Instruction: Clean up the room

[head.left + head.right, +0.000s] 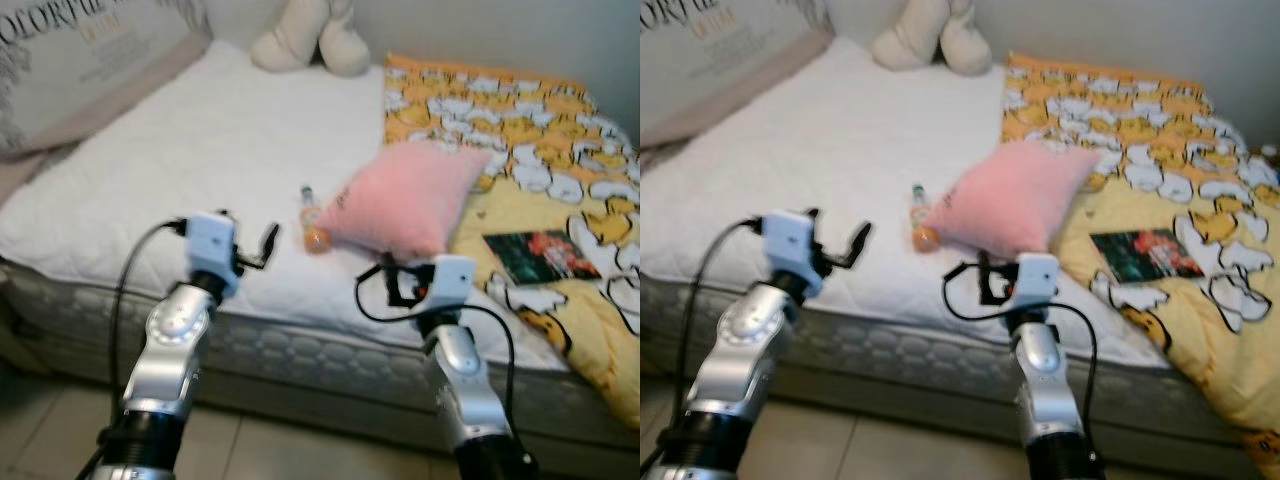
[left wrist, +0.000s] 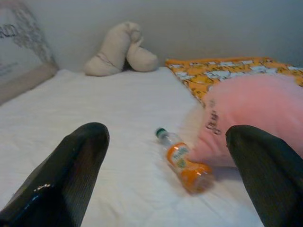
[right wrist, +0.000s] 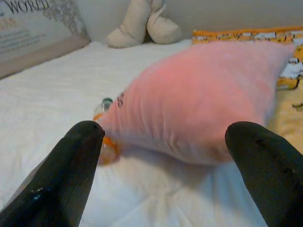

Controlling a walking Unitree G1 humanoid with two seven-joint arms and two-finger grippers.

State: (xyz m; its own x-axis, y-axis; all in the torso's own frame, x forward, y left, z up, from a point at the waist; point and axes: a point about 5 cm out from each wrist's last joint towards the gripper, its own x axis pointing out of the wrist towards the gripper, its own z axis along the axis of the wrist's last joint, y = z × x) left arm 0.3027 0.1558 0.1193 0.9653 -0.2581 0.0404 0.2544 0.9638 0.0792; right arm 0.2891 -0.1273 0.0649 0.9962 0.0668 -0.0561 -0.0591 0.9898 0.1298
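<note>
A bed (image 1: 200, 150) with a white quilted mattress cover, stitched in a fine puffy pattern, takes up most of the head-camera frame. Near the centre lies a small clear plastic bottle (image 1: 313, 222) on its side, orange liquid in its lower part, a green cap at the far end and a label around its middle. Its base touches a soft, fuzzy pink pillow (image 1: 405, 195), roughly square with pointed corners, which sits just right of centre. To the right, a yellow blanket (image 1: 540, 180) printed with white and black cartoon shapes spreads in loose folds down to the lower right corner. A thin, glossy dark book or magazine (image 1: 540, 255) lies flat on it at the right. At the top centre rests a cream plush toy (image 1: 310, 38) with rounded, limb-like lobes. In the upper left corner leans a large pale cushion (image 1: 80, 60) printed with grey lettering.

In the lower left, the left gripper (image 2: 170, 179) hovers above the front edge of the mattress, its two black fingers spread wide with the bottle beyond them. In the lower centre, the right gripper (image 3: 165, 175) is likewise spread wide, facing the pink pillow close ahead, holding nothing. Both arms are smooth silver metal with black cables looping beside the wrists.
</note>
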